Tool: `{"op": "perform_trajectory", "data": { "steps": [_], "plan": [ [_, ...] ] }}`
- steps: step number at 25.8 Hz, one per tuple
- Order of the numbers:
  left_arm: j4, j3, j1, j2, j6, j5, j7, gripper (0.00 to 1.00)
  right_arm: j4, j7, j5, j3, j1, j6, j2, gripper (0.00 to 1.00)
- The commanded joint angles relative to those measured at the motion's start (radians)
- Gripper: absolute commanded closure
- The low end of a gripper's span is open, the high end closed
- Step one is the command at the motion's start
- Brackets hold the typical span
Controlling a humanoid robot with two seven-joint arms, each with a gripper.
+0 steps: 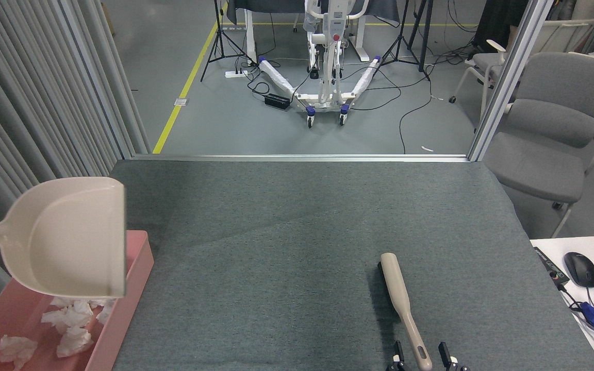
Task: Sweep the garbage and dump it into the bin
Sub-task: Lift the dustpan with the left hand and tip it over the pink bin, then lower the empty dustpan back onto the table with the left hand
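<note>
Since the white tissue wads (70, 324) already lie heaped in the pink tray (137, 257) at the near left, just off the edge of the grey felt table (297, 221), sweeping and dumping look done, judging by a tabletop bare of paper. Above that tray, held level in mid-air with nothing inside: the beige dustpan (67, 237), open mouth turned right, probably so that it can be carried back over the table and set down. Cut off at the left edge: its handle, and with it the whole left gripper, so cannot tell how the pan is held or whether that pincer is clamped. Hidden too under the pan: the far part of the tray and any wads there; cropped by the lower left corner, the tray's near end. Further right, flat on the felt with its dark bristles down and handle toward the near edge, the beige brush (400, 296), apparently laid aside as finished with. At the bottom edge, astride the handle's end but seemingly clear of it, the right gripper (423, 360), fingertips apart, only the tips showing.
</note>
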Motion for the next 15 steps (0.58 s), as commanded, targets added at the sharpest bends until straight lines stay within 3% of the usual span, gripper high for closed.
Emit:
{"op": "perform_trajectory", "data": {
  "steps": [1,5,9,12,15],
  "plan": [
    [-0.106,-0.121,-0.079,-0.147,0.093,-0.026,0.011,1.00,-0.045,-0.009,0.002,0.000,0.036,0.000,0.006,0.07],
    [-0.139,-0.155,-0.099,-0.334,0.208,-0.198,0.020,1.00,-0.082,-0.014,0.002,-0.001,0.048,0.000,0.006,0.07],
    [-0.114,-0.197,-0.105,-0.509,0.248,-0.411,0.021,1.00,-0.125,-0.006,0.002,-0.004,0.051,0.000,0.008,0.03],
    [-0.060,-0.197,-0.100,-0.586,0.294,-0.548,0.020,1.00,-0.154,-0.002,0.003,-0.006,0.051,0.000,0.008,0.02],
    [-0.011,-0.199,-0.096,-0.645,0.288,-0.595,0.018,1.00,-0.175,0.000,0.005,-0.007,0.052,0.003,0.006,0.02]
  ]
}}
